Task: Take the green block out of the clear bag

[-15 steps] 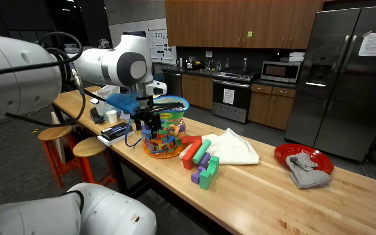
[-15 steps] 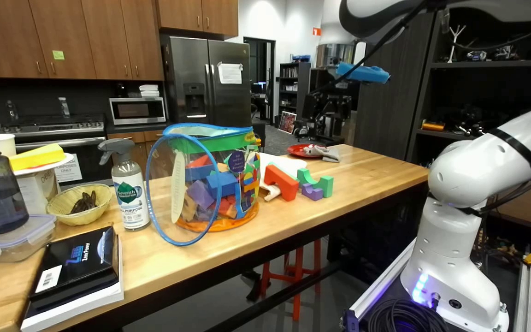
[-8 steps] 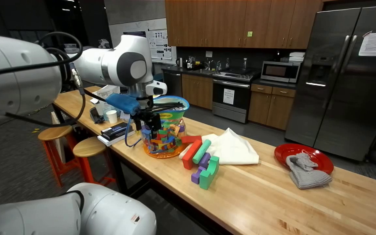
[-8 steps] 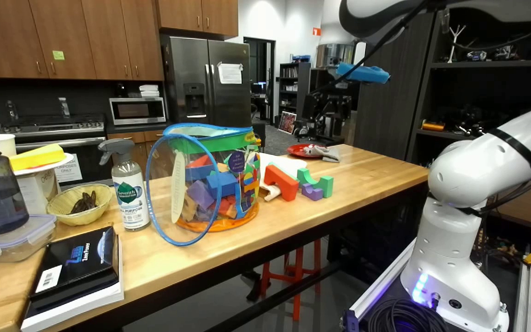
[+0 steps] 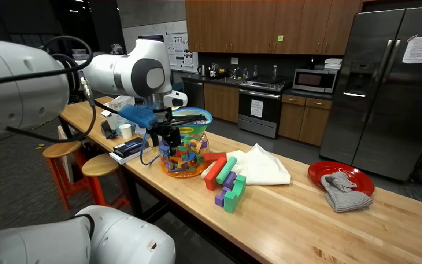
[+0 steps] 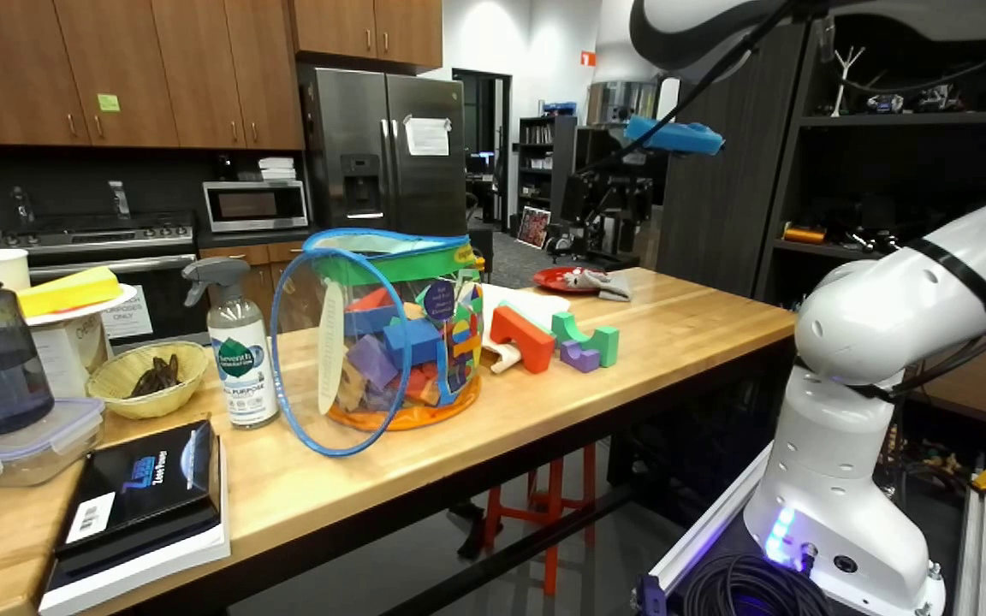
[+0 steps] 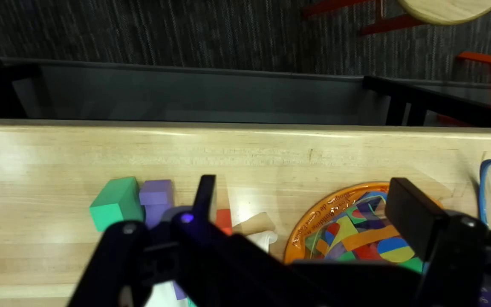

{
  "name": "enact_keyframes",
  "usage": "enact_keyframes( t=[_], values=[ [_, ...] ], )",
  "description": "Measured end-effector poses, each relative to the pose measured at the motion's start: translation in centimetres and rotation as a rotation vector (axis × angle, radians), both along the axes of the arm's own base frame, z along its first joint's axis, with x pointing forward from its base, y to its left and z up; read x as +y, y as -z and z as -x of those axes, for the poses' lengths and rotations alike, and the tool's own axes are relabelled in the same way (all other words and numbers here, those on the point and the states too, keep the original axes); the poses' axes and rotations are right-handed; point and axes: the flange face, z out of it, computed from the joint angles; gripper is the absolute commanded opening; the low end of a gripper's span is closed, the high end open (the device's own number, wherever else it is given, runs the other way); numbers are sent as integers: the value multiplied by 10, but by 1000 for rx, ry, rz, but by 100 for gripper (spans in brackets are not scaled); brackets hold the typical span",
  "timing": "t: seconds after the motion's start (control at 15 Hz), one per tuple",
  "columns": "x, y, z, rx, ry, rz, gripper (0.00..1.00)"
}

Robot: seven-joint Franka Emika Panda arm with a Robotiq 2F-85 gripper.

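Note:
The clear bag has a green band and blue rim [image 5: 192, 129], an orange base, and many-coloured pieces showing through its side. It stands upright on the table and also shows in an exterior view [image 6: 424, 278] and in the wrist view [image 7: 307, 230]. Green patches show through its wall, but I cannot single out one green block inside. A green notched block [image 5: 234, 194] and a green cylinder [image 5: 226, 170] lie outside the bag. My gripper [image 7: 305, 194] is open, with nothing between its fingers [image 7: 416, 213]. In an exterior view the gripper [image 5: 165, 141] hangs in front of the bag's side.
Red blocks [image 5: 215, 173], purple blocks [image 5: 225, 194] and a white cloth [image 5: 264, 167] lie beside the bag. A red plate [image 5: 319, 169] with a grey cloth [image 5: 346, 198] is farther along. A spray bottle [image 6: 240, 359] and the bag's open lid ring [image 6: 283, 402] are on the bag's other side.

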Motion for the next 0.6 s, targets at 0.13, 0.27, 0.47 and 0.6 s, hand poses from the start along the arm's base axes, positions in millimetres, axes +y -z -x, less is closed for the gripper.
enact_keyframes(
  t=[0.13, 0.27, 0.47, 0.6],
  values=[
    [0, 0, 0, 0, -1, 2, 100],
    [3, 1, -2, -10, -3, 7, 100],
    [9, 0, -15, -49, -6, 12, 100],
    [10, -7, -27, -87, -11, 17, 100]
  ],
)
